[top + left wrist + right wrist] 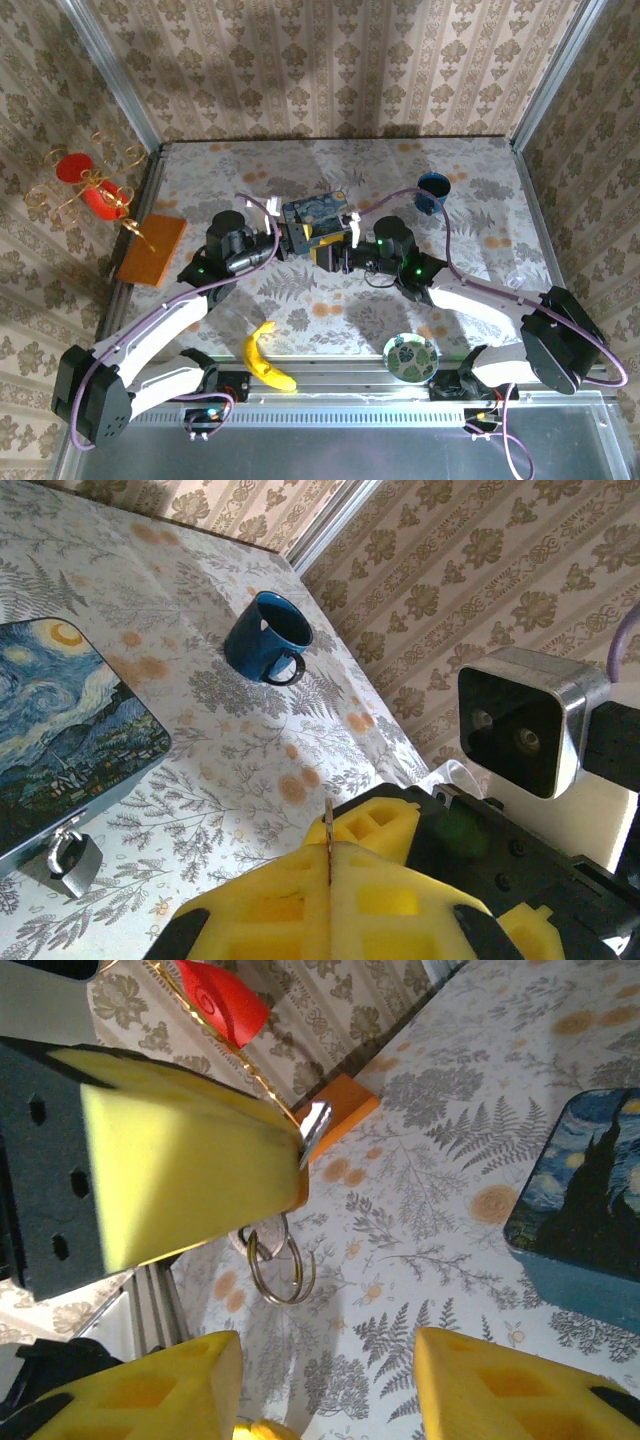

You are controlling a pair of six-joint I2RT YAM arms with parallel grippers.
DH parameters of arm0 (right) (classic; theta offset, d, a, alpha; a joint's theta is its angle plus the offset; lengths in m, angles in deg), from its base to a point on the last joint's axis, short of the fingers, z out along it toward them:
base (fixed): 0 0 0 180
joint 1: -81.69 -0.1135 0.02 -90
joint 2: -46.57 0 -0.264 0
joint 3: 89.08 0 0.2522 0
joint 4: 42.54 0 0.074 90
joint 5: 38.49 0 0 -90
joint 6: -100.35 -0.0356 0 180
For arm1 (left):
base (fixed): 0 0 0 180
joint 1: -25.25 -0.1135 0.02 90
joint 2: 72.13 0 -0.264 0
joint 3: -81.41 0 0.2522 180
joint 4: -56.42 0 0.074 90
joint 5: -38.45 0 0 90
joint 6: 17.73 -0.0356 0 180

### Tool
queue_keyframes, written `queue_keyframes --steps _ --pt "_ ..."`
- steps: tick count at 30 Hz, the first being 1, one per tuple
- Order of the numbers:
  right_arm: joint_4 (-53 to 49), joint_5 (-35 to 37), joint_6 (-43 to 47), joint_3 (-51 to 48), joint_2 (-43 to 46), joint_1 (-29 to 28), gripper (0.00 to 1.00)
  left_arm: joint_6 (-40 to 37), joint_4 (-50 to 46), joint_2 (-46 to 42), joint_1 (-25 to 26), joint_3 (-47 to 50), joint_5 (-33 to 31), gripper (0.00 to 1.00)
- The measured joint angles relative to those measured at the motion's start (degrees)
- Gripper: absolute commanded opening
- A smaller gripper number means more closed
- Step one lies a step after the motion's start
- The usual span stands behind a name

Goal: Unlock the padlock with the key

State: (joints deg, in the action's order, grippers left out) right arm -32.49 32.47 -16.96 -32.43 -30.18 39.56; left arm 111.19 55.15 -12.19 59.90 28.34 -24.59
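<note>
Closest to us, our left gripper (330, 880) pinches the key (328, 825); the right gripper (325, 1380) stands spread. We judge insertion comes next, which means aiming the key at the padlock (68, 860) hanging on the blue tin (60, 730).

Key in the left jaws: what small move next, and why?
Probably ease the left gripper toward the padlock. It grips the key tip-out, but the padlock hangs on the tin front, well apart from that tip. The right gripper is open, free to steady it.

Most of the key (328, 827) hides inside the left claw (329, 868).
</note>
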Motion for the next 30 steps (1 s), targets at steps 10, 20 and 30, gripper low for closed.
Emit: queue_keyframes --steps 10,20,30 --pt "0.1 2.8 1.7 0.3 0.0 -0.7 0.47 0.5 0.2 0.8 1.7 0.0 -0.9 0.0" --pt "-0.2 4.0 3.3 1.1 -0.1 -1.7 0.0 1.6 1.7 2.3 2.4 0.0 -2.0 0.0" --pt "-11.4 9.7 10.6 2.6 4.2 -1.9 0.0 4.0 3.6 2.1 2.0 0.0 -2.8 0.7"
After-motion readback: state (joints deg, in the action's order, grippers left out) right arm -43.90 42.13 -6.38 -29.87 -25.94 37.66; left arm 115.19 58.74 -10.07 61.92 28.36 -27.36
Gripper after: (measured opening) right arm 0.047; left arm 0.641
